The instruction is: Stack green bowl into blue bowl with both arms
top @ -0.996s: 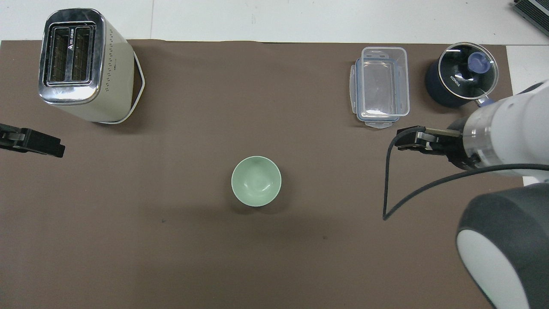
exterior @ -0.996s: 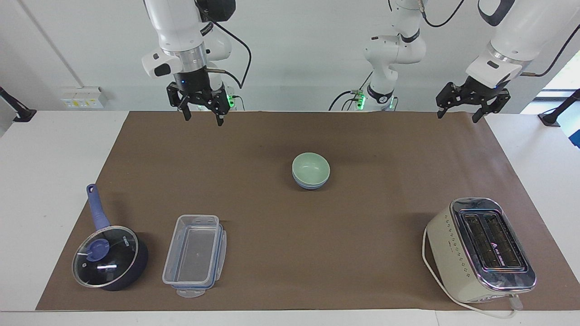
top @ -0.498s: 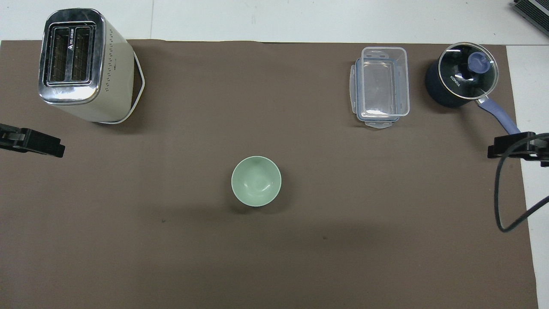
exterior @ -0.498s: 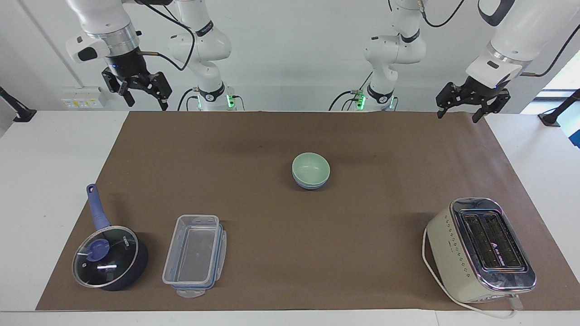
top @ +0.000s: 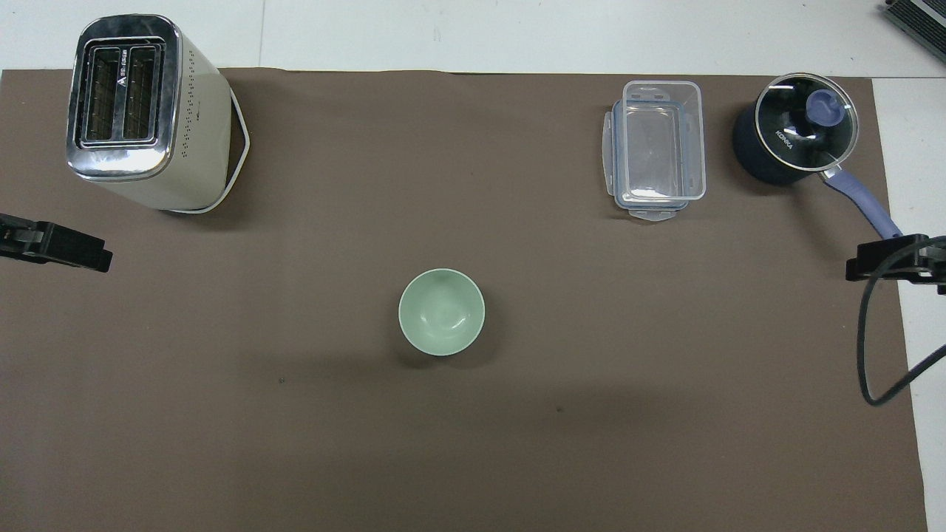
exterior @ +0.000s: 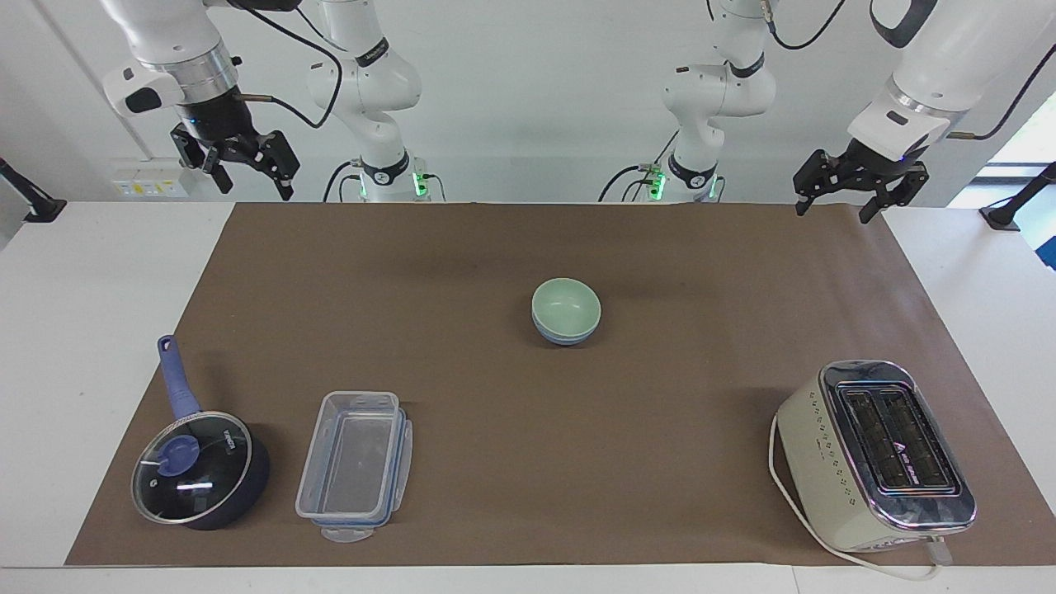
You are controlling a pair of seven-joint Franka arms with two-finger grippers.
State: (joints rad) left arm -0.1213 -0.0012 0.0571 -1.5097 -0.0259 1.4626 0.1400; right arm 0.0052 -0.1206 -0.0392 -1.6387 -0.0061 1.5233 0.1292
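The green bowl (exterior: 566, 304) sits nested inside the blue bowl (exterior: 566, 337) in the middle of the brown mat. Only a thin blue band shows under the green rim. In the overhead view the green bowl (top: 442, 312) covers the blue bowl completely. My right gripper (exterior: 252, 186) is open and empty, raised over the mat's edge at the right arm's end; its tip shows in the overhead view (top: 887, 258). My left gripper (exterior: 833, 210) is open and empty, raised over the mat's edge at the left arm's end, and it waits (top: 55, 247).
A dark-blue lidded saucepan (exterior: 200, 470) and a clear plastic container (exterior: 355, 466) stand farther from the robots at the right arm's end. A cream toaster (exterior: 874, 454) stands farther from the robots at the left arm's end. The brown mat (exterior: 462, 412) covers the table.
My right gripper has swung away from over the mat toward the right arm's end of the table and risen a little. The bowls and the left gripper have not moved.
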